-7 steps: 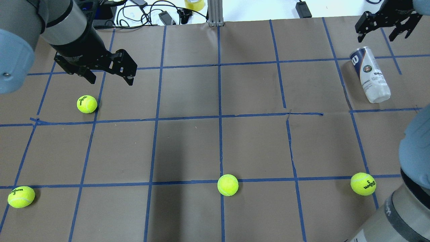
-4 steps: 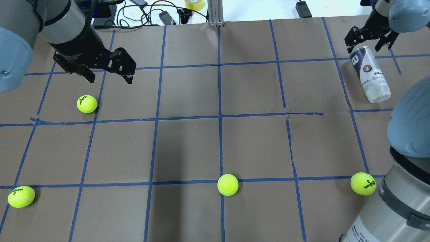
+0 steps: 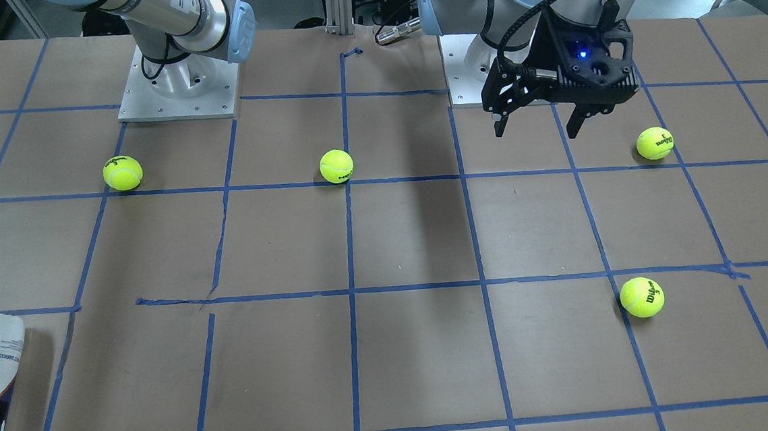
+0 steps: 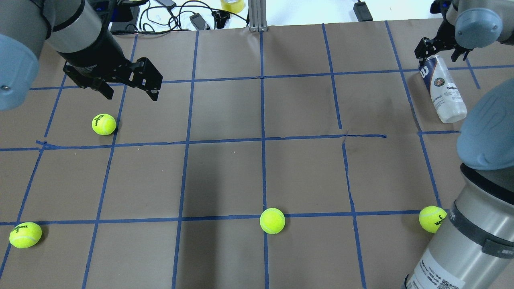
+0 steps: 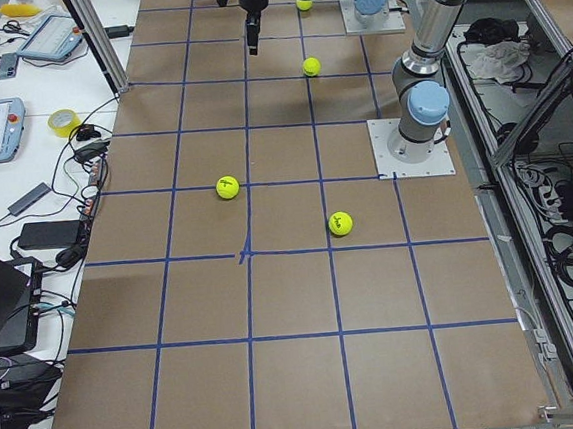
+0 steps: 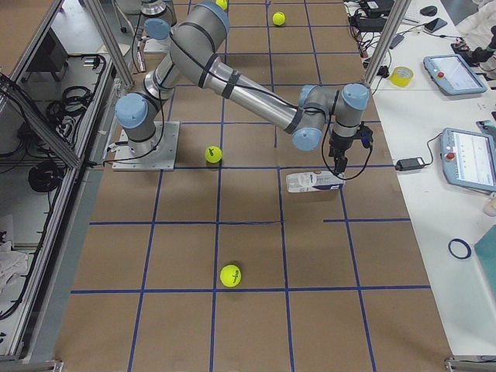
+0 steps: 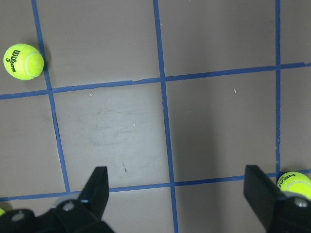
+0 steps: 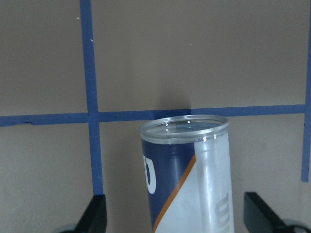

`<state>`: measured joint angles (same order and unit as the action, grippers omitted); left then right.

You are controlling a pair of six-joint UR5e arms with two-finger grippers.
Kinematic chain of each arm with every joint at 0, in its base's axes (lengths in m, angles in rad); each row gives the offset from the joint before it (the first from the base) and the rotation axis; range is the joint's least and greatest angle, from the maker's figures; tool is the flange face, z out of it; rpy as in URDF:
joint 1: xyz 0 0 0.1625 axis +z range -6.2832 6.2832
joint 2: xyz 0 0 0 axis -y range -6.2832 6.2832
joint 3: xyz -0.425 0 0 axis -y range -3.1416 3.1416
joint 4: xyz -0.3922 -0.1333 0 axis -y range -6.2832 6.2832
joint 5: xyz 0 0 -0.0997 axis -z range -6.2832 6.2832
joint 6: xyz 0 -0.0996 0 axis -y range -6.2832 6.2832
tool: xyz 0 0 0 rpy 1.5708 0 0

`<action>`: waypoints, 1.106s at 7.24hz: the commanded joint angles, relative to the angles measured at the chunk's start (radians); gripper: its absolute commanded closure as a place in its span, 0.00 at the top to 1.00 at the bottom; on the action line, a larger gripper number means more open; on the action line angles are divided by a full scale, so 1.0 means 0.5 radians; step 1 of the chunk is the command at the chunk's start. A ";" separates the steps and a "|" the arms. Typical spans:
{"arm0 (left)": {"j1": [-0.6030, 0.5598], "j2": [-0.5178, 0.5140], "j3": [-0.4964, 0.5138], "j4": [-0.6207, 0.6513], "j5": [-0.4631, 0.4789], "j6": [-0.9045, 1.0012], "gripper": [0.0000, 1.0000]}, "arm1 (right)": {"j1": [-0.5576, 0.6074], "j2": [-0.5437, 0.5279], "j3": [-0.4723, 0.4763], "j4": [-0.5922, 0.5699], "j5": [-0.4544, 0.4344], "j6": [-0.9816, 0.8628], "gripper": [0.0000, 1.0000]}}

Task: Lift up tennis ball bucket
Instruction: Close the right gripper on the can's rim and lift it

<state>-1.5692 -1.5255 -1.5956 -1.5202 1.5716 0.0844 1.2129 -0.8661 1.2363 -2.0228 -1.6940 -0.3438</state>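
Your can [image 4: 443, 90] lies on its side at the desk's [image 4: 305, 172] far right corner, long axis pointing roughly away from the robot, and your right hand [image 4: 437, 55] hangs over its far end with fingers spread either side, so skip the left hand [image 4: 130, 94], also spread but way off.

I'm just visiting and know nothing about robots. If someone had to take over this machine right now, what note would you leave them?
Right claw: open, one finger on each side of the navy end of the tennis ball bucket, not gripping it.
Left claw: open, empty, hovering near a tennis ball.
Bucket: lying on its side on the table, far side, robot's right.
Done: right claw lined up over the bucket.
Left: close the claw, then lift.
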 commanded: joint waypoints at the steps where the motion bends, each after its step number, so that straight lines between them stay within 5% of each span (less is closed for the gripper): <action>1: 0.000 0.001 0.000 0.000 -0.002 0.000 1.00 | -0.045 0.100 -0.030 -0.041 0.029 -0.015 1.00; 8: 0.003 0.011 -0.003 -0.003 0.001 0.003 1.00 | -0.042 0.256 -0.101 -0.210 0.210 -0.171 1.00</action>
<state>-1.5683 -1.5224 -1.5969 -1.5213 1.5727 0.0859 1.1922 -0.7419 1.1815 -2.1198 -1.5959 -0.4053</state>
